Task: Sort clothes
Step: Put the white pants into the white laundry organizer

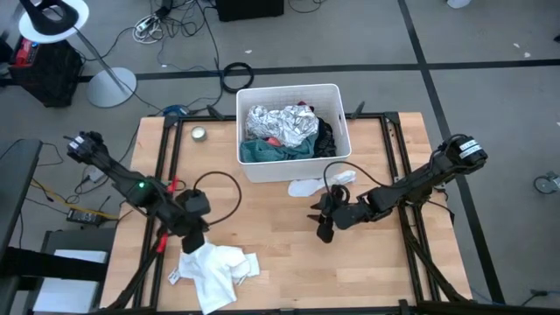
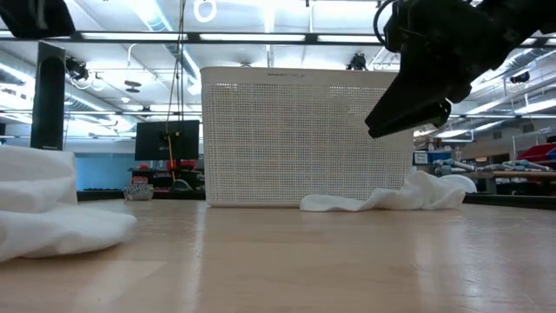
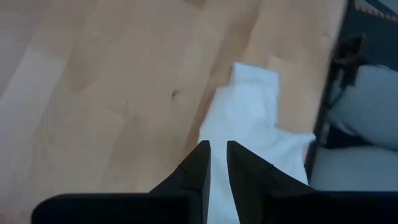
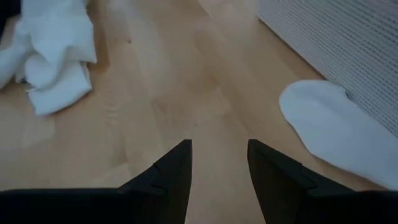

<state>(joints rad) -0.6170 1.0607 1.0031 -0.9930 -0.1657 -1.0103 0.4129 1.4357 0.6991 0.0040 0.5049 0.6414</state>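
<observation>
Left gripper (image 3: pixel 214 163) is raised over the crumpled plain white garment (image 1: pixel 214 271) at the tabletop's (image 1: pixel 271 262) near left, its fingers nearly together with white fabric below them. Right gripper (image 4: pixel 219 165) hovers with fingers apart, holding nothing, beside the limp white sock (image 1: pixel 308 185) lying against the white bin (image 1: pixel 337 122), which is heaped with mixed clothes (image 1: pixel 282 131).

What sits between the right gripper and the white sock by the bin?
Nothing: in the right wrist view, only bare wooden table separates the open right gripper from the white sock. The high view agrees.
</observation>
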